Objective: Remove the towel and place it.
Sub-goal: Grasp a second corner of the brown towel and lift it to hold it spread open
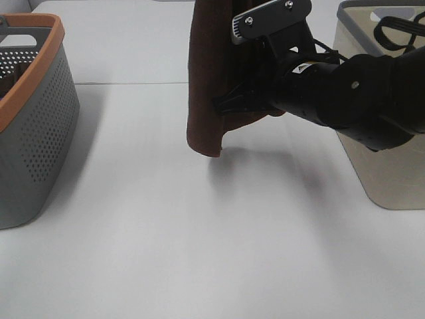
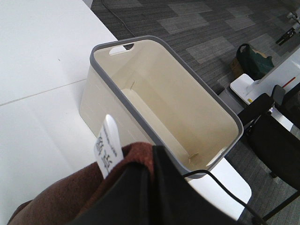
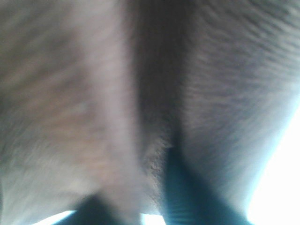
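Note:
A dark brown towel (image 1: 211,80) hangs down from above the top edge of the exterior view, its lower end just above the white table (image 1: 199,232). My left gripper (image 2: 146,187) is out of the exterior view. In its wrist view it is shut on the towel's top (image 2: 70,197), beside a white label (image 2: 108,147). My right gripper (image 1: 227,103) reaches in from the right and is closing on the towel partway down. In the right wrist view the blurred towel (image 3: 140,93) fills the frame, bunched between the dark fingers (image 3: 185,192).
A grey perforated basket with an orange rim (image 1: 30,73) stands at the left. A beige basket with a grey rim (image 1: 392,179) stands at the right behind my right arm. It also shows in the left wrist view (image 2: 159,51).

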Controlling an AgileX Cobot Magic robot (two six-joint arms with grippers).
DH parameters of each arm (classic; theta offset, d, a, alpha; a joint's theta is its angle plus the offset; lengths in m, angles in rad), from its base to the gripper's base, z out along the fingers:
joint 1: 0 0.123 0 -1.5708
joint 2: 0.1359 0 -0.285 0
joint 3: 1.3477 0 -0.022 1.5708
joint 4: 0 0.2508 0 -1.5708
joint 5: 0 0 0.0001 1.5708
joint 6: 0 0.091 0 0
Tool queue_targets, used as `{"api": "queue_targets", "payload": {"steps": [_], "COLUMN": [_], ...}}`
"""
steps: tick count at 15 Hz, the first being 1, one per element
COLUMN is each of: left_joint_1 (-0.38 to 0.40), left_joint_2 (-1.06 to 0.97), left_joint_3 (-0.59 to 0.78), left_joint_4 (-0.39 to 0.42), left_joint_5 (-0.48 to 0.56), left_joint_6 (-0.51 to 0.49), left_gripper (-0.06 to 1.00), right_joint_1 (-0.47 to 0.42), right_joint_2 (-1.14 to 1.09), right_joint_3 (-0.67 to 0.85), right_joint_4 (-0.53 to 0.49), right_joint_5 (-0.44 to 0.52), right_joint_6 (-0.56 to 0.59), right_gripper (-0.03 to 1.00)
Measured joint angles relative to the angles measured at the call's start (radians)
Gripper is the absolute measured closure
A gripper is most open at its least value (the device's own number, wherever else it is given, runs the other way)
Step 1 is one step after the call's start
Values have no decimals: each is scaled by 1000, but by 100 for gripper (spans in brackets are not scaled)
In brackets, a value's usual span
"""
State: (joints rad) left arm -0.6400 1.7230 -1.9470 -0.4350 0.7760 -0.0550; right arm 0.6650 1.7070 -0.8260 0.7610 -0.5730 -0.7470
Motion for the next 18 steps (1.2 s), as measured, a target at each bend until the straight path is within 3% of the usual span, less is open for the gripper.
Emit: {"api": "queue_targets", "payload": {"steps": [1, 3, 5, 11, 16, 18], "left_joint_1": [0, 6, 60, 142, 142, 142], "left_joint_2": [0, 0, 0, 0, 20, 51], "left_joint_3": [0, 0, 0, 1, 1, 1], "left_joint_4": [9, 74, 151, 191, 372, 413], "left_joint_5": [-10, -14, -13, -12, 102, 130], "left_joint_6": [1, 1, -38, -36, -23, -23], "left_gripper": [94, 94, 94, 94, 94, 94], "right_joint_1": [0, 0, 0, 0, 0, -31], "right_joint_2": [0, 0, -4, -132, -239, -247], "right_joint_3": [0, 0, 0, 0, -2, -44], "right_joint_4": [23, 70, 99, 106, 106, 91], "right_joint_5": [7, 31, 79, 305, 473, 627], "right_joint_6": [-23, -66, -89, -91, -91, -103], "right_gripper": [95, 97, 97, 97, 97, 97]}}
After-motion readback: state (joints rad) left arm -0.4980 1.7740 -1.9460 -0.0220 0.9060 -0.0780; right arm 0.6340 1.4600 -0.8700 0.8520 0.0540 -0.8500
